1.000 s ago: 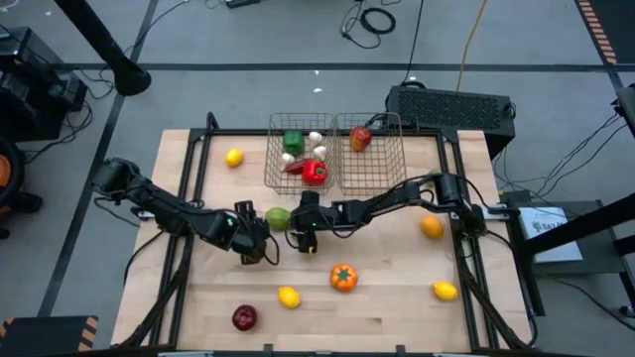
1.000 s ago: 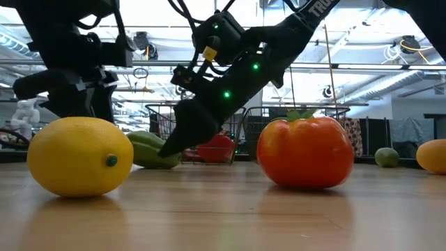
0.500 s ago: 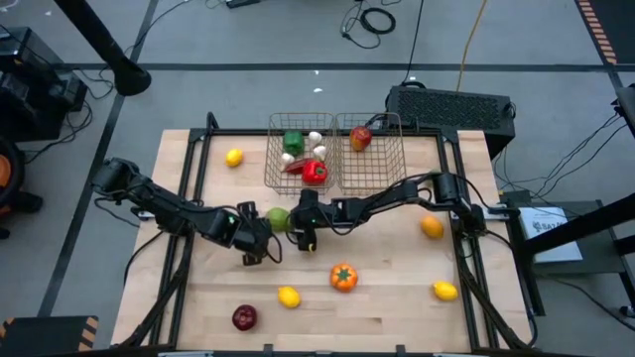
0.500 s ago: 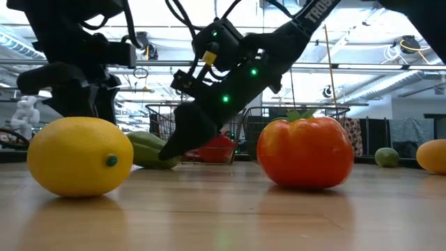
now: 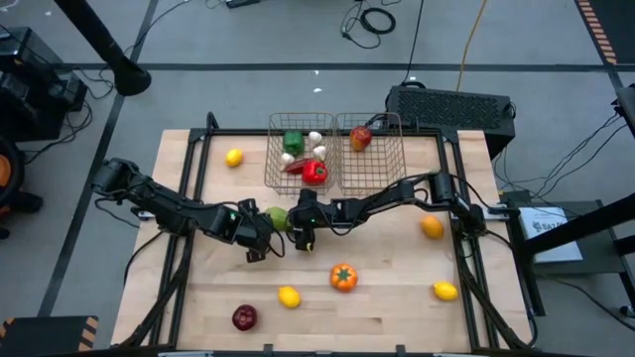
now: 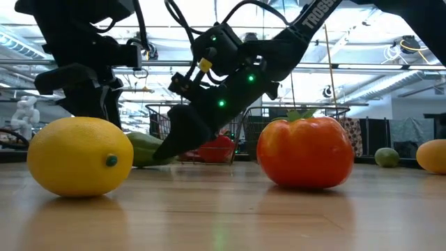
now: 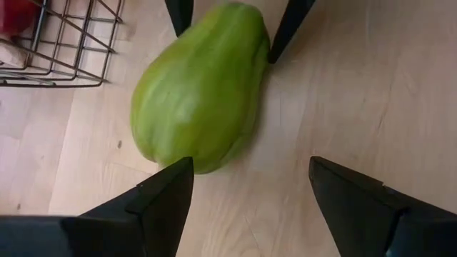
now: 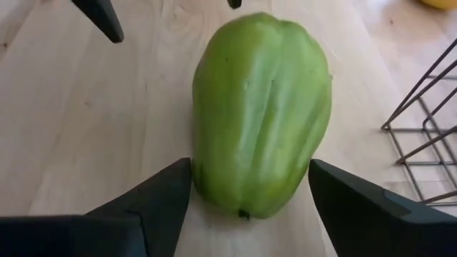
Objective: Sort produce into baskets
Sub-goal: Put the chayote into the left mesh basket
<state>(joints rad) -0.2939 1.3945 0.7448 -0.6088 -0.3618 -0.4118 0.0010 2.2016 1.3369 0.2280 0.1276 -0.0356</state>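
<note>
A pale green, pear-shaped vegetable point(image 5: 279, 218) lies on its side on the wooden table, just in front of the left wire basket point(image 5: 273, 159). My right gripper point(image 8: 250, 168) reaches in low from the table's right, open, one finger on each side of the vegetable's end. My left gripper point(image 7: 250, 168) hangs open above the vegetable's opposite end point(image 7: 193, 160), pointing steeply down and clear of it. The left basket holds a green pepper point(image 5: 294, 142), garlic point(image 5: 316, 139) and a red pepper point(image 5: 315, 172). The right basket point(image 5: 397, 149) holds a red apple point(image 5: 360, 138). My right gripper's fingers straddle the vegetable's end point(image 8: 214, 193), coming slanting down from the table's right and lying along it. One finger point(image 8: 168, 196) lies against its side. Whether the other finger point(image 8: 335, 193) touches, I cannot tell. The vegetable rests on the table.
Loose on the table lie a lemon point(image 5: 233, 157) at the far left, an orange point(image 5: 432, 227) and a lemon point(image 5: 445, 291) at the right, and an orange-red tomato point(image 5: 343, 277), a lemon point(image 5: 289, 296) and a red apple point(image 5: 244, 317) near the front. A black box point(image 5: 451, 104) stands behind the baskets.
My left gripper has swung a little toward the table's right, nearer the green vegetable. The vegetable lies where it was.
</note>
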